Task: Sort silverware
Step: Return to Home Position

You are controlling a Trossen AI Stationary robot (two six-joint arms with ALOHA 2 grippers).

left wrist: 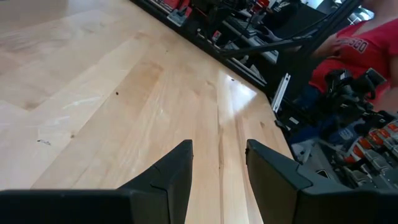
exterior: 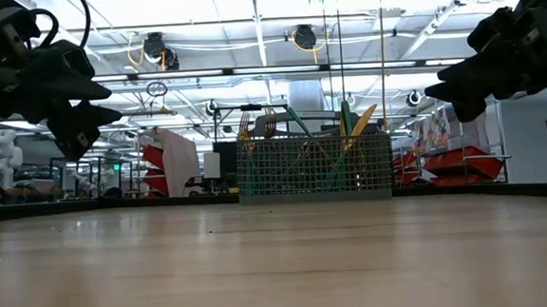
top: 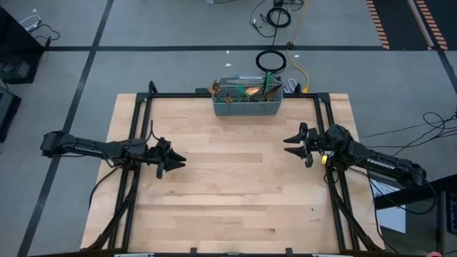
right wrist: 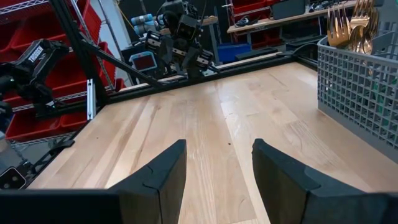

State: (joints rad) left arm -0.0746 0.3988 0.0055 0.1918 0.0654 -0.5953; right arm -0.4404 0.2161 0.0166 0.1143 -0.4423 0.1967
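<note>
The silverware [top: 250, 91] is stood in the basket [top: 246, 108] at the table's [top: 228, 193] far edge; the left hand [top: 180, 160] and right hand [top: 288, 145] are held open above the table.

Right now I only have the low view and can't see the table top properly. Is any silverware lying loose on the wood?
Observer: None that the high view shows. The silverware I can see stands in the caddy, at the middle of the far edge of the table.
Operator: Is the left gripper carrying anything?
Observer: No. Its wrist view shows the left gripper open, with only bare wood in the gap.
Operator: And the right?
Observer: By its own wrist view, the right gripper is open and empty too.
</note>
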